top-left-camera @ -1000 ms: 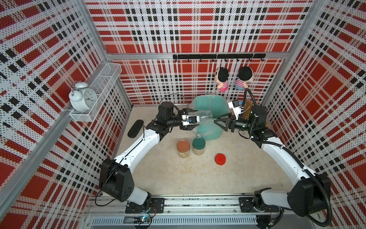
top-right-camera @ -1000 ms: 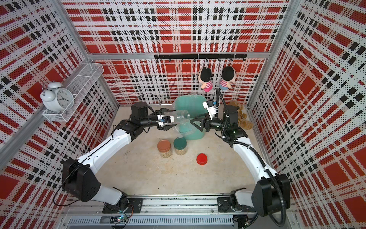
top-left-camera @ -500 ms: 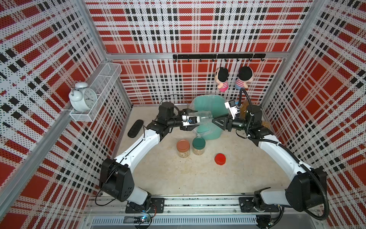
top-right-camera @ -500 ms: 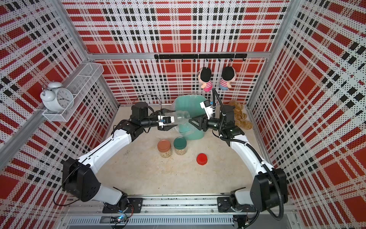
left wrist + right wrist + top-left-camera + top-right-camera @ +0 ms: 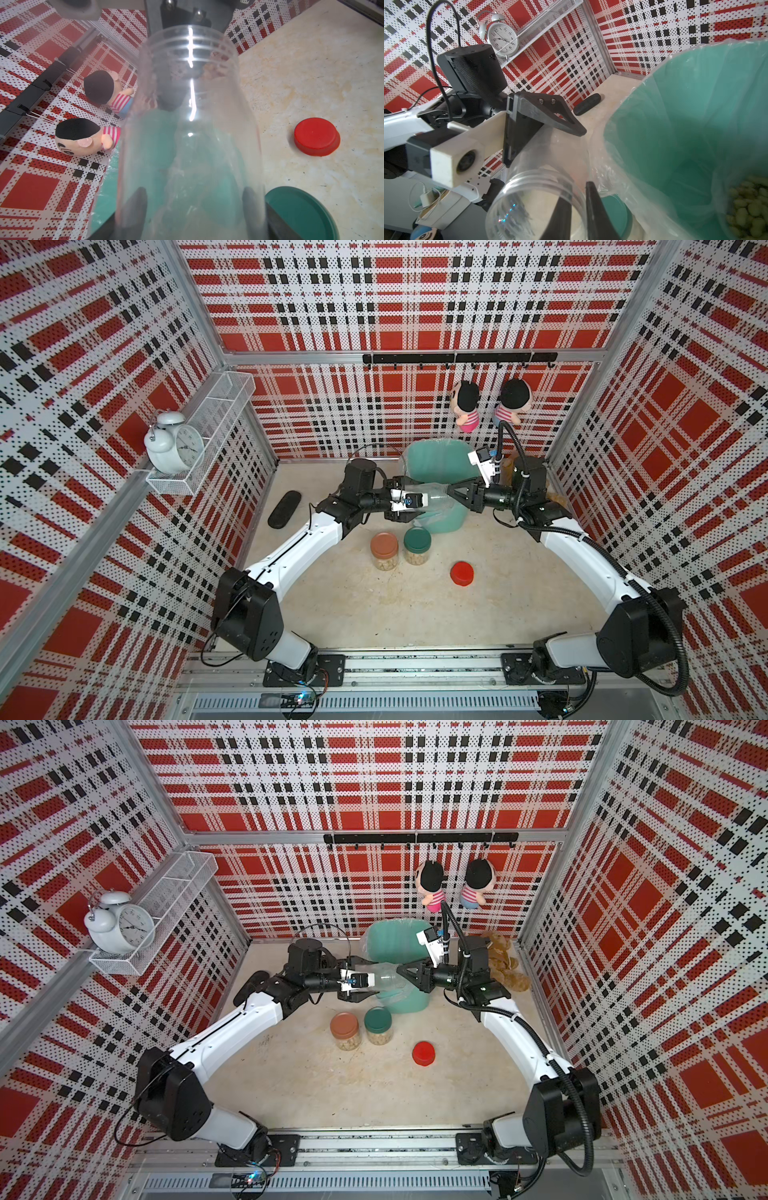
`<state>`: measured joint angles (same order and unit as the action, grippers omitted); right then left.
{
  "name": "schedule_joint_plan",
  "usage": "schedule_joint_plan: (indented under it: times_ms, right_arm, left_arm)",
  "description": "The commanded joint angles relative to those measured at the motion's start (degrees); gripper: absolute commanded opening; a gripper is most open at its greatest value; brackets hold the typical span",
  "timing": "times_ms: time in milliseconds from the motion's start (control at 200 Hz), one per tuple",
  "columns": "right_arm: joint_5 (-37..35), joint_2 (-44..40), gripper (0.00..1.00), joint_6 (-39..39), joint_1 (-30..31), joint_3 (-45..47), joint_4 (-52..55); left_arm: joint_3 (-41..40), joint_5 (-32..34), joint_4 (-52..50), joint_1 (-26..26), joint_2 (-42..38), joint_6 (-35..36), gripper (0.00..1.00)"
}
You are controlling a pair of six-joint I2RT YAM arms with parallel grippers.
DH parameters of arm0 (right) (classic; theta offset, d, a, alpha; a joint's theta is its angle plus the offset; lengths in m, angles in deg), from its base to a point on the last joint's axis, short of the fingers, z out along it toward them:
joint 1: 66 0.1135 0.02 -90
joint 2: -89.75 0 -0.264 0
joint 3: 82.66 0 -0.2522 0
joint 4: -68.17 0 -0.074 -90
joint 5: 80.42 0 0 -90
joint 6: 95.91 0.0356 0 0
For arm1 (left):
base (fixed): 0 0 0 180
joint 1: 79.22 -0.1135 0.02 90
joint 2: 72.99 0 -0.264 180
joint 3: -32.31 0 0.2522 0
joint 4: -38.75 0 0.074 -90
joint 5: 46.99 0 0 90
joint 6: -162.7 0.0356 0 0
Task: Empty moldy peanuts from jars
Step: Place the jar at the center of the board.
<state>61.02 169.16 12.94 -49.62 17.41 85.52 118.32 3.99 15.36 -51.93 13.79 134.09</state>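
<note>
1. Left hand (image 5: 417, 502) grips the lidless clear jar (image 5: 436, 498) at its base end, sideways over the teal bin (image 5: 434, 458).
2. Right hand (image 5: 451, 492) is clamped on that jar's rim, one finger inside the mouth.
3. Held jar looks empty; peanuts (image 5: 749, 207) lie at the bin's bottom.
4. Brown-lid jar (image 5: 384, 551) and green-lid jar (image 5: 417, 545) stand closed, side by side on the tabletop (image 5: 395, 605), with nuts inside.
5. Red lid (image 5: 461, 573) lies near them.

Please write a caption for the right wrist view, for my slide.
The right fingers pinch the rim of the empty jar beside the lined teal bin, where greenish peanuts lie at the bottom.
</note>
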Motion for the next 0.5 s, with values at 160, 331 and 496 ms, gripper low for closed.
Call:
schedule_joint_plan:
  times_ms: [160, 331, 496]
  right_arm:
    - [-0.13, -1.59, 0.00, -3.34, 0.42, -3.01, 6.22]
    - [-4.18, -2.83, 0.00, -7.91, 0.36, -7.07, 14.41]
    - [-10.84, -3.22, 0.00, -15.28, 0.05, -15.18, 29.35]
  left_arm:
    - [-2.96, 0.80, 7.43, -0.93, -1.35, -4.03, 0.53]
    - [-8.35, 2.06, 16.88, -1.40, -4.50, -8.04, 0.98]
    - [-16.12, 1.64, 28.96, -3.50, -9.17, -15.46, 0.98]
